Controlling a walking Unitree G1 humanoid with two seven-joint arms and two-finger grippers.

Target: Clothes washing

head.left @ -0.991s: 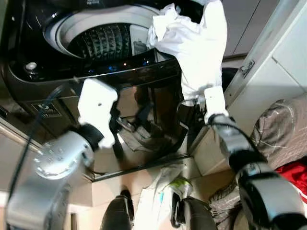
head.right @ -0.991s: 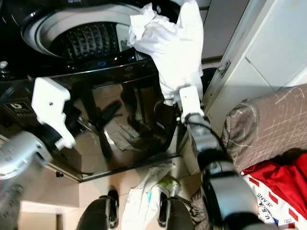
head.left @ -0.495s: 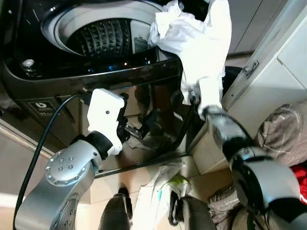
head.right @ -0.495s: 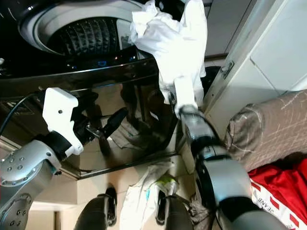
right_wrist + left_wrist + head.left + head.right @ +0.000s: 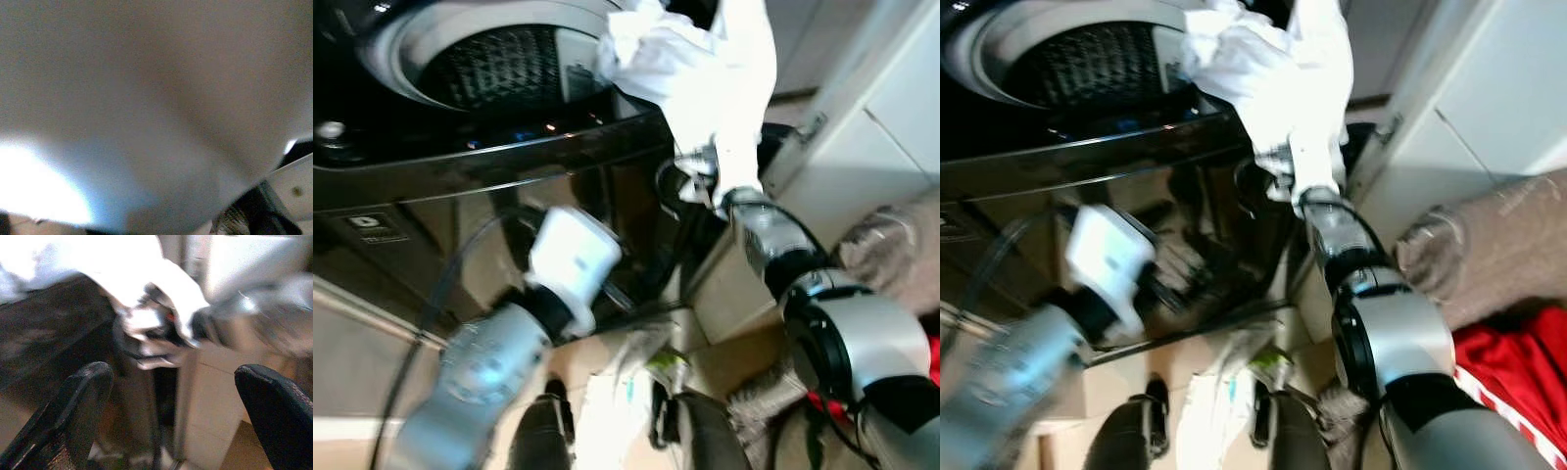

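The white garment (image 5: pixel 700 73) hangs at about one o'clock, bunched over the front rim of the washing machine (image 5: pixel 489 147) beside its open drum (image 5: pixel 494 64). It drapes over the right gripper (image 5: pixel 710 181), hiding those fingers, so I cannot tell their state. The left gripper (image 5: pixel 173 426) hovers low before the machine's glossy front, its fingers (image 5: pixel 73 416) spread wide, well apart from the cloth.

One washing machine (image 5: pixel 460 147), one white garment (image 5: pixel 705 69), two pincers: left (image 5: pixel 171 416), right (image 5: pixel 700 171).
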